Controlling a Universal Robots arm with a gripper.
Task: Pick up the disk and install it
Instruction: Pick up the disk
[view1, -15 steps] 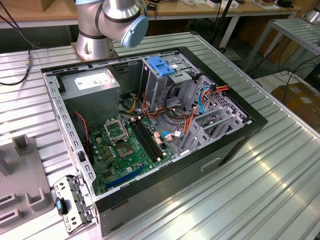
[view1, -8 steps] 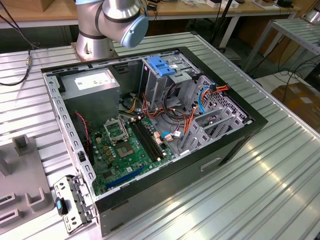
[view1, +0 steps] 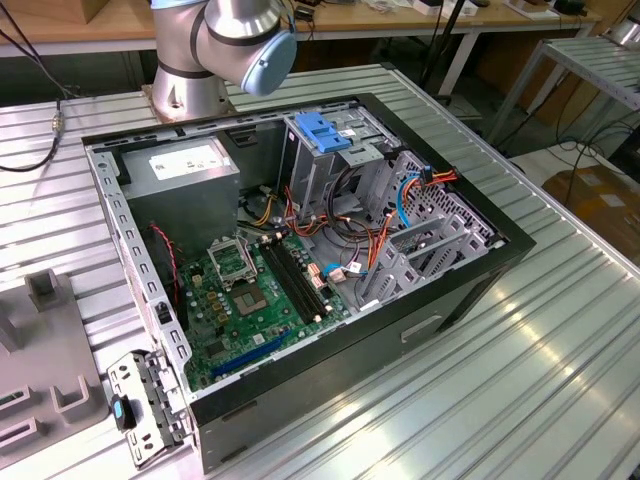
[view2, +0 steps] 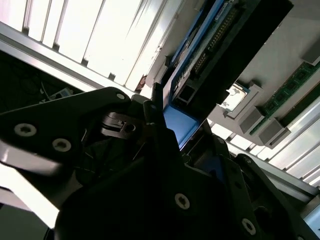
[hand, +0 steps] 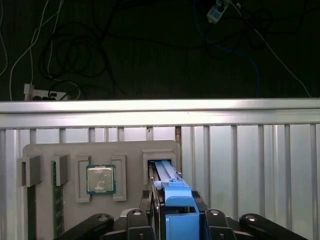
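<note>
One gripper (hand: 177, 197) at work, seen in both wrist views w/ its jaws part open around the two blue sides of the disk (hand: 166, 172). They're still apart, so I read it as not yet clamped on the drive. Disk stands on edge in a slot at one end of the grey parts tray (hand: 130, 150), just beside the CPU chip (hand: 101, 179); memory sticks (hand: 57, 200) sit further along the same tray. Its far end looks seated in the slot, so prob not lifted yet. Tray lies on the slatted metal table (hand: 250, 165). In the exterior view the open PC case (view1: 330, 260) lies on its side, board exposed, w/ a bare light-blue bracket (view1: 325, 130) on top of the drive cage (view1: 330, 170) at the far side.

Handling, my guess:
- Metal body = stiff & fairly heavy for its size, won't flex.
- Plastic rails are smooth and could slip or give a bit under a hard squeeze.
- Second wrist view shows a dark circuit edge along one face, so fragile there & likely shock-sensitive overall.
- Best hold = the blue side rails, approx mid-length, square on, keeping off the circuit face & connector end
</note>
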